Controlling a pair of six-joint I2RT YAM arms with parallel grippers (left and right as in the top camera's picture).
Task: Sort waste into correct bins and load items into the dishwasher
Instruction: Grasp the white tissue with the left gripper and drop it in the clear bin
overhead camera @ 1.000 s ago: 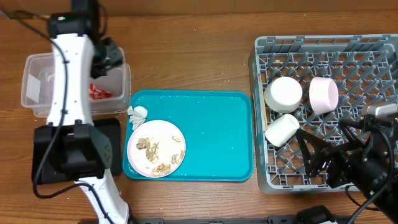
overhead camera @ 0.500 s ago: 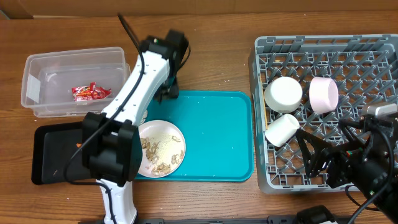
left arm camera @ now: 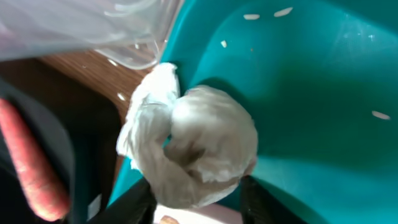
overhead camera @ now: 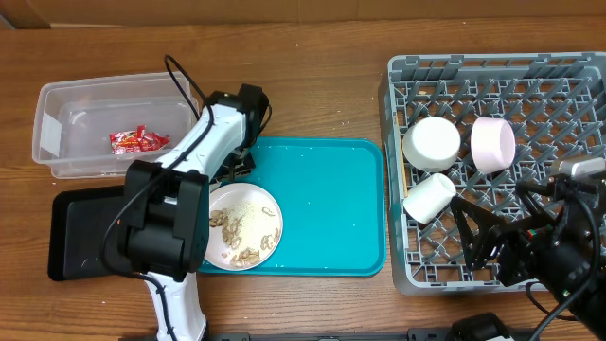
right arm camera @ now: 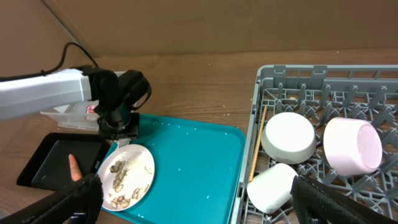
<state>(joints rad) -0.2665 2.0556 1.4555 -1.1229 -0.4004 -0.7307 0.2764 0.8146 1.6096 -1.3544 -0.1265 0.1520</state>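
Observation:
My left gripper is low over the left corner of the teal tray. In the left wrist view its fingers are open on either side of the crumpled white tissue. The red wrapper lies in the clear tub. The orange carrot lies in the black tray. The white plate with beige scraps sits on the teal tray. My right gripper is open and empty over the front of the grey dish rack.
A white bowl, a pale pink bowl and a white cup rest in the rack. A thin wooden stick lies along the rack's left side. Rice grains dot the teal tray.
My left arm has swung from the clear tub down to the teal tray's left corner, over the tissue. The red wrapper stays in the tub. The right arm has not moved.

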